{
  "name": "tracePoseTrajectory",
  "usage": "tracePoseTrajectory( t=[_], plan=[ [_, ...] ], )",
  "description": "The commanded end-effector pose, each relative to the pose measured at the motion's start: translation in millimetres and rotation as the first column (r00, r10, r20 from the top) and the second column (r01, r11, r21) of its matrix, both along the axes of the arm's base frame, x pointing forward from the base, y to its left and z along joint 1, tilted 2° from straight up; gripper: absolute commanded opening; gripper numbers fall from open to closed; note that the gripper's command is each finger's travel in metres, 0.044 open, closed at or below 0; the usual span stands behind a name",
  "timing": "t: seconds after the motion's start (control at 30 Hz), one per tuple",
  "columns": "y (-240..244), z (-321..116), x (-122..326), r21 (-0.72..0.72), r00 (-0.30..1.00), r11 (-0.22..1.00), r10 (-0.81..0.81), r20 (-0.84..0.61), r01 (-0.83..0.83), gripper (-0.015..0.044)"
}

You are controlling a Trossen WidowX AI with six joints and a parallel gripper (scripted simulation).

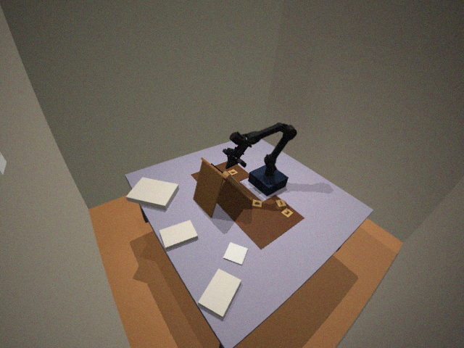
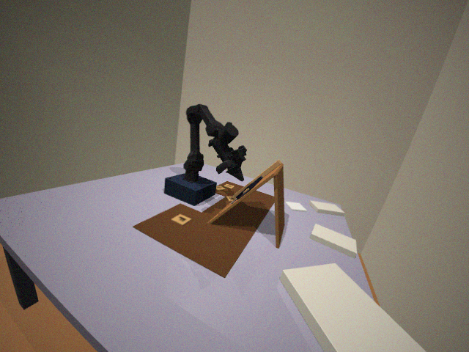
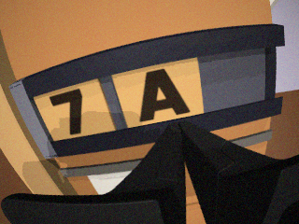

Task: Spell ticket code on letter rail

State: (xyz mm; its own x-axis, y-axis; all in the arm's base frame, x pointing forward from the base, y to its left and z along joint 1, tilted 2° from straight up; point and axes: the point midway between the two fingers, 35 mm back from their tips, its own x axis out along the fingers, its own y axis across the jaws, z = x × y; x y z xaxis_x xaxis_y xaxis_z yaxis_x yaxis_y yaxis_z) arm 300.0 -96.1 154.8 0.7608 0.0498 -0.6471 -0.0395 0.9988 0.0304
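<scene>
The sloped wooden board [image 1: 209, 187] [image 3: 140, 28] carries a dark rail [image 3: 140, 56] [image 2: 250, 185]. In the wrist view, a 7 tile [image 3: 75, 107] sits near the rail's left end and an A tile [image 3: 161, 95] sits to its right, with a narrow gap between them. Bare rail shows right of the A. My gripper [image 3: 178, 131] [image 1: 228, 165] [image 2: 242, 179] is shut and empty, its tips together in front of the rail's lower lip, below the A. Part of the white ticket [image 3: 107, 182] shows below; its print is hidden behind the fingers.
Several loose tiles lie on the brown mats, including one tile [image 1: 233, 172] [image 2: 181, 218] on one side of the board and another [image 1: 286, 212] on the other. White blocks [image 1: 153, 191] [image 1: 179, 233] [image 1: 221, 292] and a thin white card [image 1: 235, 253] [image 2: 296, 206] lie behind the board.
</scene>
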Motion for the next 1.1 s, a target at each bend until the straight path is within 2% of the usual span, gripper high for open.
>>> tracePoseTrajectory(
  t=[0.0, 0.4, 1.07],
  plan=[
    [-8.9, 7.0, 11.7, -0.012, 0.993, 1.0, -0.006, -0.116, 0.005, 0.0],
    [-26.4, 12.5, 27.3, -0.041, 0.837, 0.998, 0.012, -0.547, -0.041, 0.0],
    [-25.5, 7.1, 32.0, -0.042, 0.833, 0.998, 0.013, -0.552, -0.043, 0.0]
  ],
)
